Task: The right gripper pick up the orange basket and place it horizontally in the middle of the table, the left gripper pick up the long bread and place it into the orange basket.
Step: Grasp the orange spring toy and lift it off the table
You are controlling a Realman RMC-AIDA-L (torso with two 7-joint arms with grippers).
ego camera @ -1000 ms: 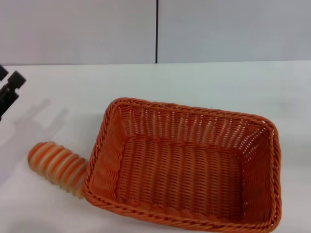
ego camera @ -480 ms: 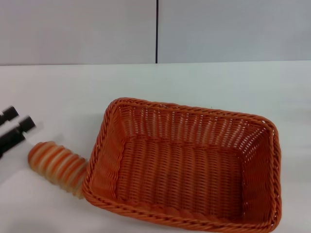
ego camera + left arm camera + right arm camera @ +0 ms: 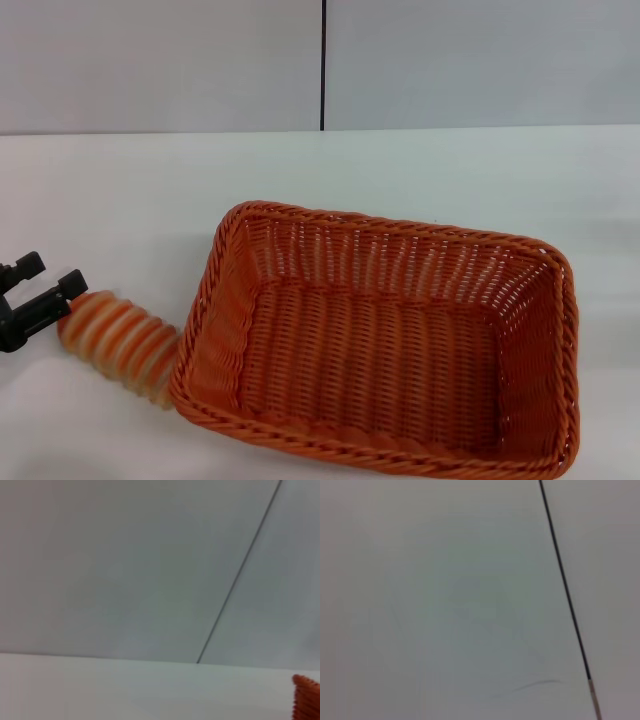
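The orange basket (image 3: pixel 222 335) lies lengthwise across the middle of the white table (image 3: pixel 120 190), with nothing inside it. Against its left wall rests the long bread (image 3: pixel 115 340), striped orange and cream and lying at a slant. My left gripper (image 3: pixel 50 275) comes in from the left edge in the head view. It is open, with its two pads just above the bread's left end and nothing between them. One corner of the basket (image 3: pixel 306 700) shows in the left wrist view. The right gripper is out of view.
A grey wall with a dark vertical seam (image 3: pixel 323 65) stands behind the table. The right wrist view holds only this wall and seam (image 3: pixel 565 585). White tabletop stretches behind the basket and to its left.
My left gripper has come down and forward along the left edge, from well behind the bread to right at the bread's left end. Basket and bread have not moved.
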